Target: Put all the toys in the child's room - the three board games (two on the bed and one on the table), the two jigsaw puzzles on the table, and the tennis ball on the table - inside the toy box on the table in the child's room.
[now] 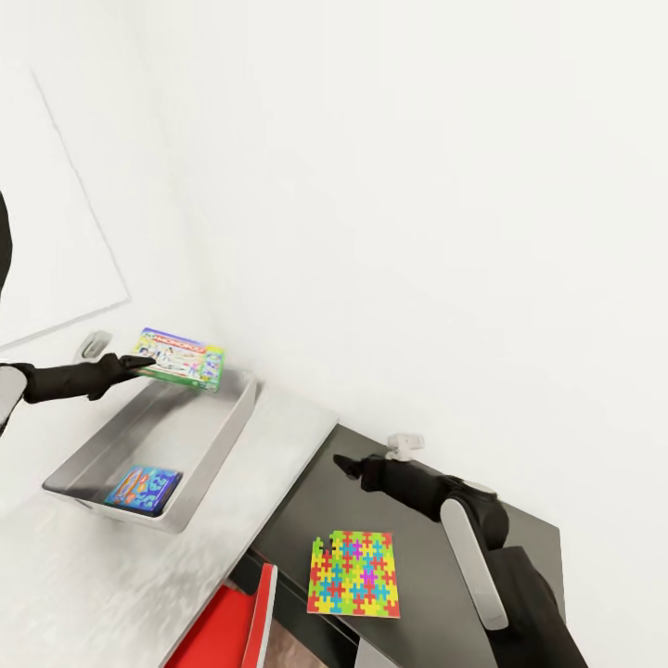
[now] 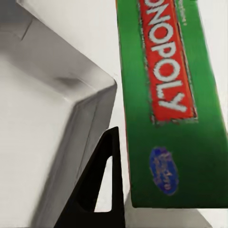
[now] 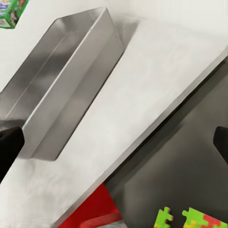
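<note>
Left pincer (image 1: 144,364) gripping Monopoly box (image 1: 181,358), long axis crosswise over toy box (image 1: 219,443)

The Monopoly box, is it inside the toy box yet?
Not yet. The left gripper holds the Monopoly box up over the toy box's far end. A blue game box already lies inside.

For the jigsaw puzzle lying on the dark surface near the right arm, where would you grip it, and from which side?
The jigsaw puzzle is a thin board lying flat on the dark surface, so there is little height to pinch from above. Its near edge sits close to that surface's front edge. I would probably slide it until it overhangs, then close the right gripper across that edge, one finger above and one below.
</note>
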Tool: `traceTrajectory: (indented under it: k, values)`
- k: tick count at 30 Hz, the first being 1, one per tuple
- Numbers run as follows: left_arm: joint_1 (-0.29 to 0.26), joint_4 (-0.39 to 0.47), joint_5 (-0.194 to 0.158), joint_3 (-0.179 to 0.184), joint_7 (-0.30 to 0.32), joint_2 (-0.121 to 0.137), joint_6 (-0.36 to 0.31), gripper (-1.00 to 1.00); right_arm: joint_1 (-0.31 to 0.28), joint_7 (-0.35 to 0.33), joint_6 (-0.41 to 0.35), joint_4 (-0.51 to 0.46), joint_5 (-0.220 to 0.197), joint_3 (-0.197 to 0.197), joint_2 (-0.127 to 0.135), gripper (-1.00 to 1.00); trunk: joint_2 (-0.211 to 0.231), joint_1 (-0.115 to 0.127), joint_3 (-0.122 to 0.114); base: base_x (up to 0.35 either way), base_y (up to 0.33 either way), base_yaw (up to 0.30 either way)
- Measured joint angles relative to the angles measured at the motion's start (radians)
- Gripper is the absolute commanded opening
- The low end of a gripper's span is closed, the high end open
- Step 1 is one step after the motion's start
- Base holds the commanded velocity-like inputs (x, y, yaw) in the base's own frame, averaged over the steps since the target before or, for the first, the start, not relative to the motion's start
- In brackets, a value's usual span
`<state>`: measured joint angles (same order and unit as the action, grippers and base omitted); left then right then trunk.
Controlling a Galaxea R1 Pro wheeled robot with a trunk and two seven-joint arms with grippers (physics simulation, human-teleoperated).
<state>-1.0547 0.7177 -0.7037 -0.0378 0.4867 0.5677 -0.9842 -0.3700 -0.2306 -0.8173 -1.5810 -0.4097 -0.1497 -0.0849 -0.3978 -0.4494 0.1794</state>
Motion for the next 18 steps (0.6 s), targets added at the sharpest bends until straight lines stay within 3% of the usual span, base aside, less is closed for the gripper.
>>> traceTrajectory:
  k: [2, 4, 6, 9, 13, 18]
  values:
    - [-0.009, 0.000, 0.018, 0.002, -0.067, -0.025, 0.006, -1.00, -0.001, -0.019, -0.016, -0.004, -0.003, -0.007, 0.001, 1.00, 0.000, 0.000, 0.001, 0.000, 0.000, 0.000]
    - [-0.013, -0.001, 0.024, 0.003, -0.096, -0.042, 0.010, -1.00, -0.001, -0.041, -0.023, -0.006, -0.004, -0.006, 0.002, 1.00, 0.000, 0.000, 0.003, 0.000, 0.000, 0.000]
    - [-0.015, -0.001, 0.055, 0.004, -0.115, -0.055, 0.019, -1.00, -0.002, -0.084, -0.030, -0.007, -0.006, 0.004, 0.004, 1.00, 0.000, 0.000, 0.006, 0.000, 0.000, 0.000]
    - [-0.016, -0.001, 0.099, 0.004, -0.123, -0.061, 0.026, -1.00, -0.001, -0.158, -0.042, -0.007, -0.006, 0.049, 0.006, 1.00, 0.000, 0.000, 0.010, 0.000, 0.000, 0.000]
    - [-0.016, -0.002, 0.129, 0.006, -0.125, -0.064, 0.051, -1.00, 0.000, -0.301, -0.049, -0.007, -0.003, 0.157, 0.006, 1.00, 0.000, 0.000, 0.017, 0.000, 0.000, 0.000]
    - [-0.016, -0.001, 0.163, 0.008, -0.126, -0.063, 0.067, -1.00, 0.000, -0.350, -0.049, -0.005, -0.004, 0.191, 0.007, 1.00, 0.000, 0.000, 0.025, 0.000, 0.000, 0.000]
